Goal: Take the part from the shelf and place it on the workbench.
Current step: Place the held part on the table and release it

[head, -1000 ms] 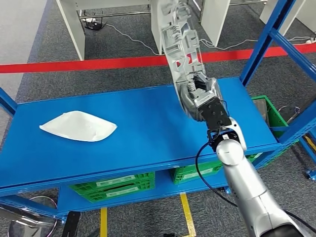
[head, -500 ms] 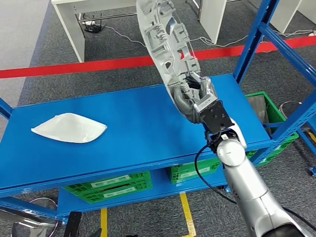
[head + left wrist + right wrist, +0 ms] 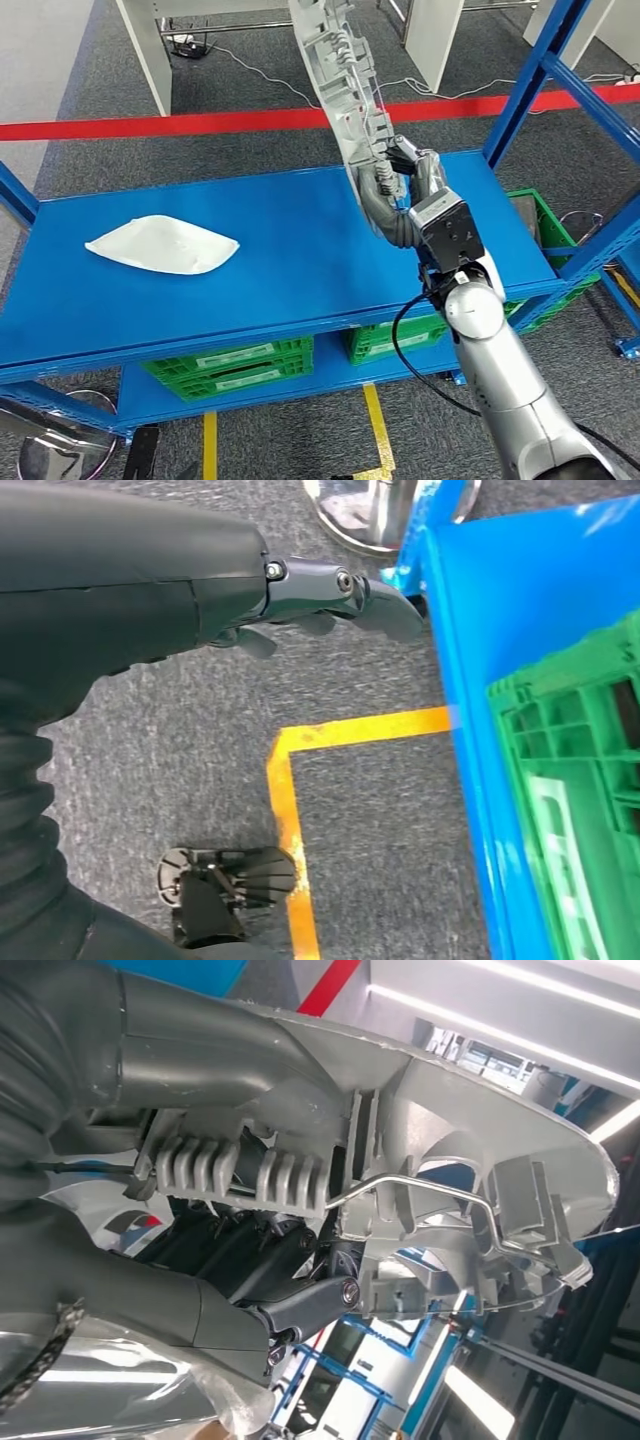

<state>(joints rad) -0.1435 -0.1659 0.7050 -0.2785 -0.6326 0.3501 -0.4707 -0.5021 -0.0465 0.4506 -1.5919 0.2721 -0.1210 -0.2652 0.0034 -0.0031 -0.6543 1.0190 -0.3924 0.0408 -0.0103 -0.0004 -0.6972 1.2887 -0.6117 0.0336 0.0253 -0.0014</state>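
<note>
My right hand [image 3: 411, 190] grips the lower end of a long silver-grey moulded part [image 3: 343, 75] and holds it up above the right half of the blue shelf [image 3: 302, 260]. The part rises toward the top of the head view, clear of the shelf surface. Up close, the ribbed part [image 3: 453, 1190] with its wire clip crosses the right wrist view, and my right hand's dark fingers [image 3: 287, 1260] wrap under it. My left hand [image 3: 317, 585] hangs beside the shelf's lower level, above the carpet, fingers loosely extended and holding nothing.
A white bagged piece [image 3: 162, 245] lies on the shelf's left half. Green crates [image 3: 230, 365] sit on the lower level, another green crate [image 3: 547, 230] at the right. Blue uprights [image 3: 528, 85] stand at the right. Red tape [image 3: 151, 127] is strung above the floor, and yellow tape [image 3: 290, 810] marks the floor.
The whole head view shifted a little between frames. My right hand turned the part, swinging its upper end left and back right, and now holds it slightly higher above the shelf.
</note>
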